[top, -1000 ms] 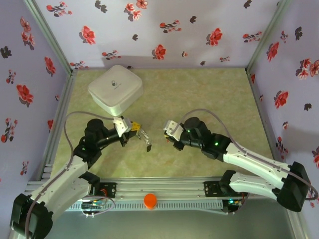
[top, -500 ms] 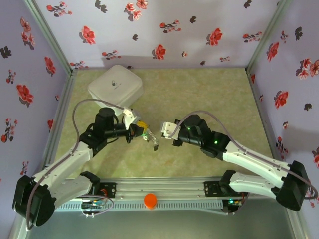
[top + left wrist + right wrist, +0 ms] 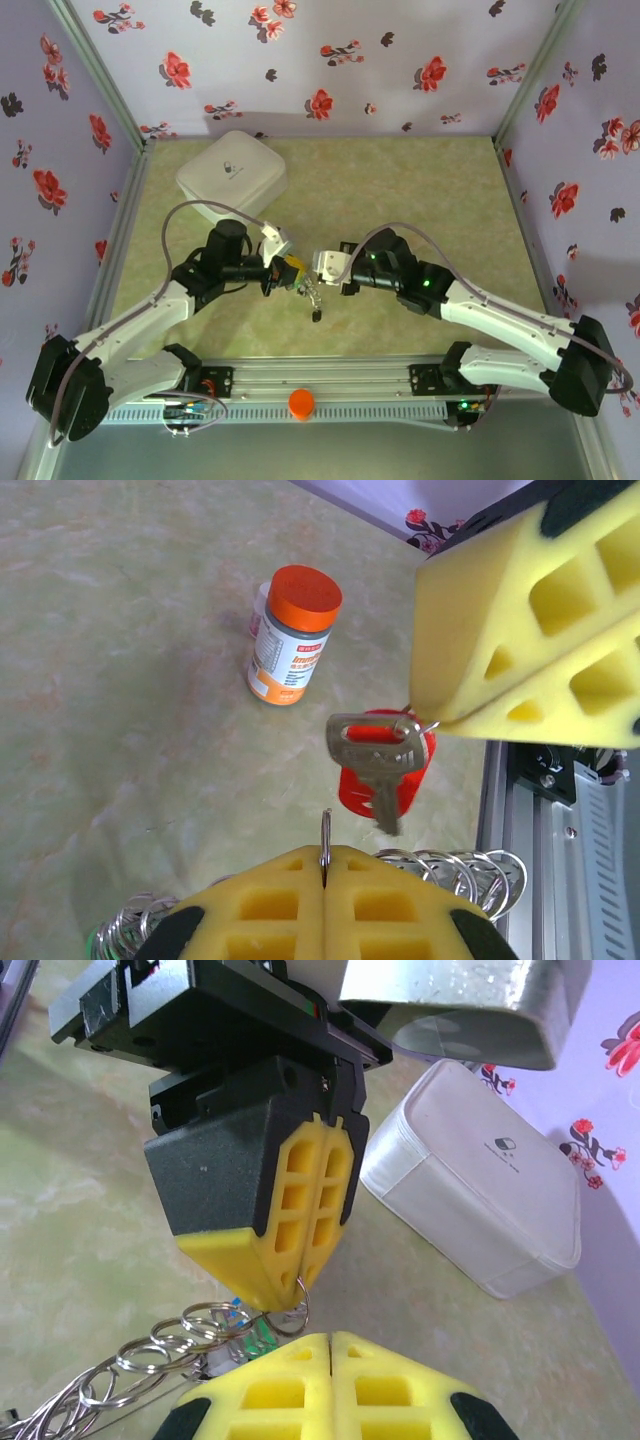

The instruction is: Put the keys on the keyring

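My left gripper [image 3: 296, 270] and right gripper [image 3: 318, 265] meet tip to tip above the middle of the table. The left gripper [image 3: 325, 865] is shut on a thin metal ring [image 3: 325, 835] that stands edge-on between its pads. Several small rings [image 3: 170, 1345] and a green tag [image 3: 255, 1340] hang from it, and the keyring's thin grey wire [image 3: 50, 1410] trails lower left. A silver key with a red tag [image 3: 385, 765] dangles by its small ring from the right gripper [image 3: 430, 720], which is shut on it. More keys [image 3: 315, 300] hang below both grippers.
The white rounded box [image 3: 232, 178] sits at the back left, behind the left arm. An orange-capped pill bottle [image 3: 290, 635] stands on the table beneath the right arm. Flowered walls close in three sides.
The left gripper has swung right with the hanging bunch, and the right gripper has edged left. The gap between them has closed to almost touching.
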